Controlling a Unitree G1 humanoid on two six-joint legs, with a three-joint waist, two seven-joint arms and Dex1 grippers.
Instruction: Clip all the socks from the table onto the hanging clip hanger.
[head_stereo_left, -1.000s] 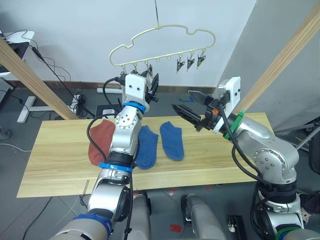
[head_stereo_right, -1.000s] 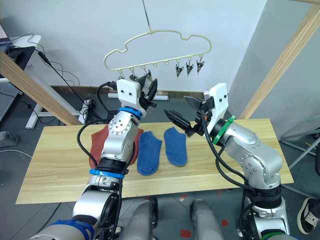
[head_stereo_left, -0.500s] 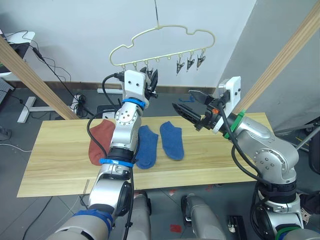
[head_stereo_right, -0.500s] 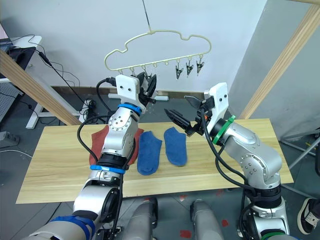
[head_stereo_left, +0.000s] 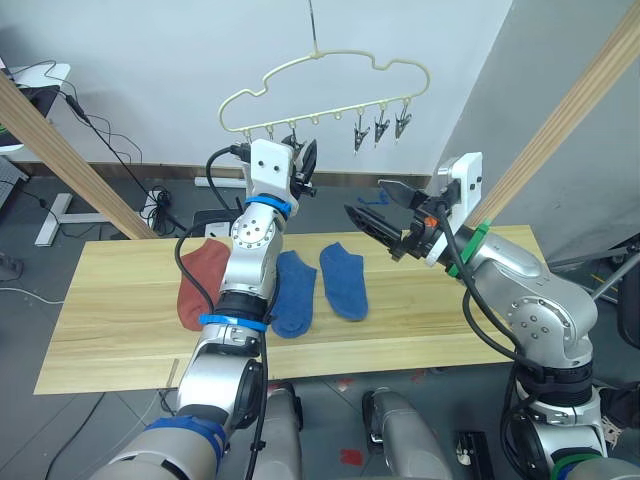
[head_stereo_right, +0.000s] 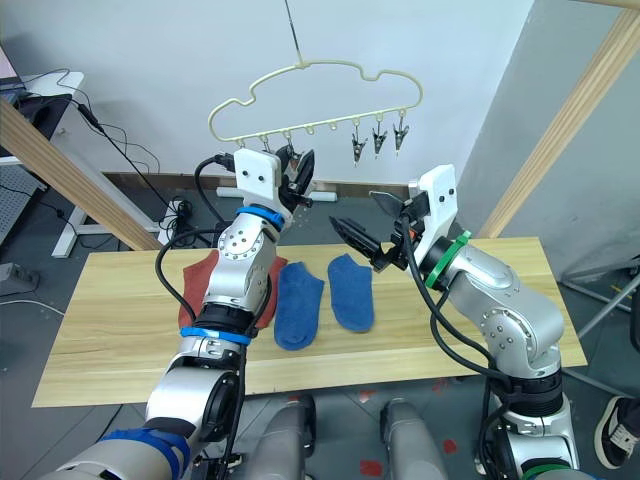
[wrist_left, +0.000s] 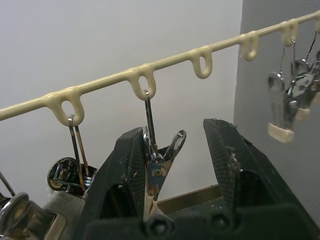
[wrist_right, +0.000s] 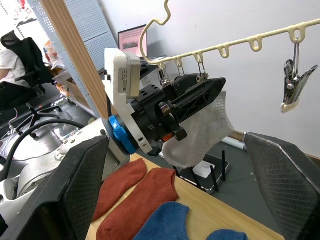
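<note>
Left gripper (wrist_left: 170, 165) is raised to the pale-yellow cloud-shaped wire clip hanger (head_stereo_left: 320, 70), its black fingers parted either side of a small metal clip (wrist_left: 157, 160) hanging straight down between them. A light grey sock (wrist_right: 200, 132) dangles there. Right gripper (head_stereo_left: 385, 215) hovers wide open and empty, near. Two rust-red socks (head_stereo_left: 200, 280) and two blue socks (head_stereo_left: 343, 280) lie on the light wooden table (head_stereo_left: 120, 330) below.

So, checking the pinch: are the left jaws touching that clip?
Touching: the left wrist view shows one finger of the left gripper pressed against the clip.
</note>
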